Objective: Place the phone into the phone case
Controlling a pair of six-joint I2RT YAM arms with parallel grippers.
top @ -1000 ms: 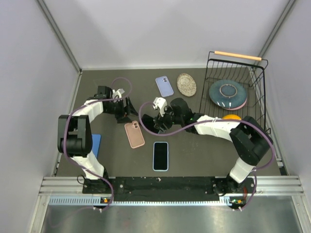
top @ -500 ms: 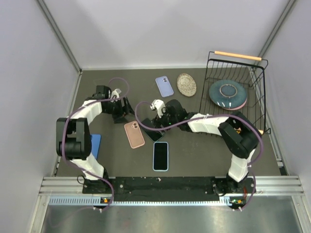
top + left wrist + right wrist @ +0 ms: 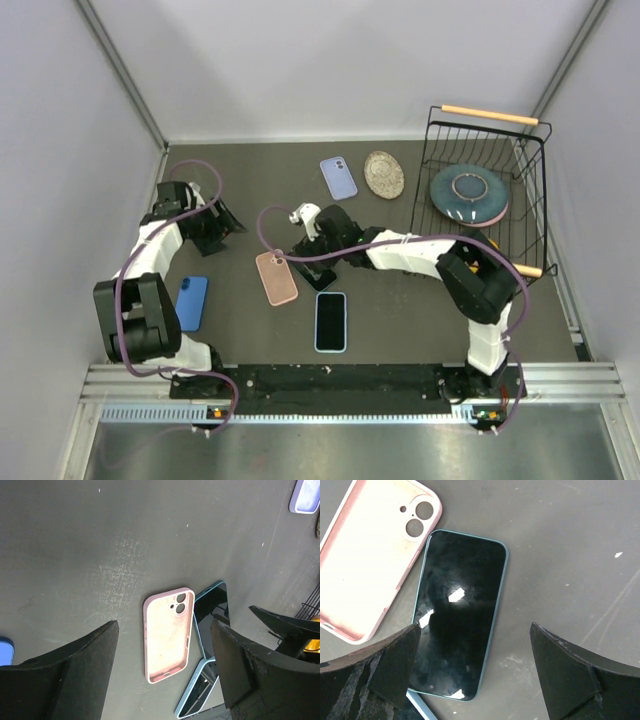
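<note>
Where the dark grey table (image 3: pixel 400 320) runs nearest the arm bases, a black-screened phone with a pale blue frame (image 3: pixel 331 321) lies with its far end touching or all but touching a teal-framed one, and a flat blue slab (image 3: pixel 190 302) lies off to the left. Just beyond lies the open pink rubbery phone case (image 3: pixel 370 565), hollow side up. The black-glass phone with a teal frame (image 3: pixel 460 615) lies flat, screen up, with one long edge against the case wall or all but touching it.

The right gripper (image 3: pixel 475 645) hangs over this phone with its jaws spread wide and nothing between them. The left gripper (image 3: pixel 164 625) is farther left, equally wide and empty.

I judge the phone a stiff, slick, fairly dense slab with a breakable face. It is best pinched across its width on the long edges. The edge by the case leaves little room for a finger, while the other edge faces bare table, so nudging it that way first looks sensible. The case looks light and pliant. It will likely skid or flex unless pinned.

Farther back, a lilac case (image 3: pixel 339 178), a speckled oval dish (image 3: pixel 384 174) and a black wire rack (image 3: pixel 530 200) stand well apart from the work.
</note>
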